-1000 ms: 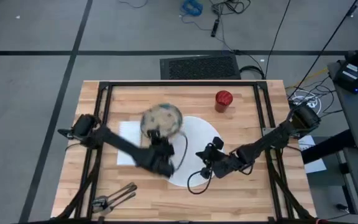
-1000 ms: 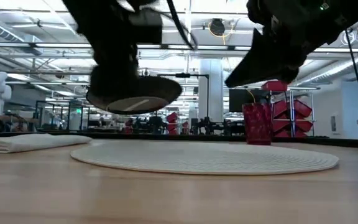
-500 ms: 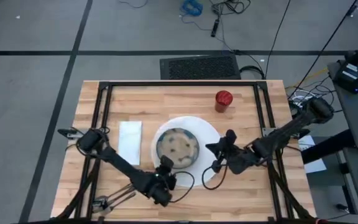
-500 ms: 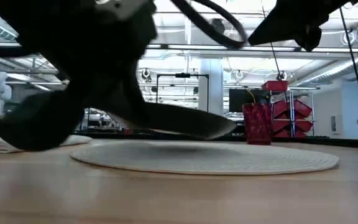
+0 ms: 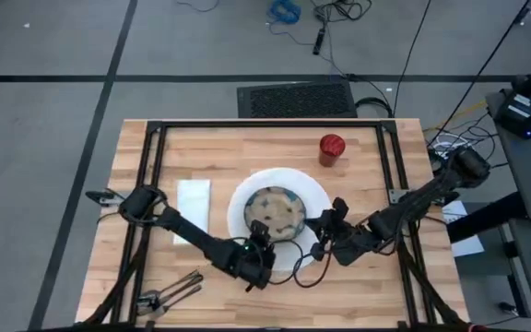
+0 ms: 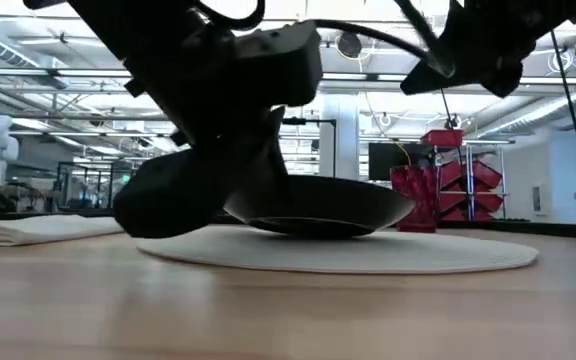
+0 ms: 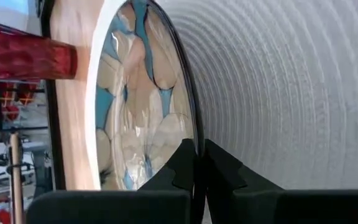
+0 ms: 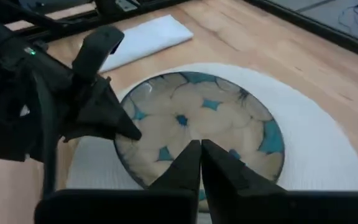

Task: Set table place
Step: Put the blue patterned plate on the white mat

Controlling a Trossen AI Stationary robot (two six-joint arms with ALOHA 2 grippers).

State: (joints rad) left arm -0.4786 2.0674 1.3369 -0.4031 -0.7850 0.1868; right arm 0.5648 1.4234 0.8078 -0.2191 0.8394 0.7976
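A shallow beige bowl (image 5: 275, 210) with blue patches and a dark rim sits in the middle of the round white plate (image 5: 313, 190). In the low view the bowl's base (image 6: 308, 230) meets the plate (image 6: 448, 250). My left gripper (image 5: 264, 236) is at the bowl's near side, shut on its rim. My right gripper (image 5: 321, 223) hovers shut above the plate's right part, pointing at the bowl (image 8: 197, 118). The white napkin (image 5: 193, 207) lies flat left of the plate. The red cup (image 5: 331, 148) stands at the far right, and dark cutlery (image 5: 169, 293) lies at the near left corner. My left gripper pinches the bowl's near rim (image 7: 193, 134) between its two fingers, one on the inner face and one on the outer wall. The fingers (image 8: 120, 127) reach in low from the table's near side. The bowl lies nearly level with its base on the plate.
Bare wood lies between the plate and the near edge, and along the far side left of the cup. Black frame bars (image 5: 155, 184) run over the tabletop on both sides. Loose cables from both wrists loop over the plate's near part (image 5: 307, 267).
My left gripper has carried the bowl from high over the plate's far left, toward the near edge and down, and the bowl now rests on the plate's middle. My right gripper has drawn back a little toward the table's right, staying shut.
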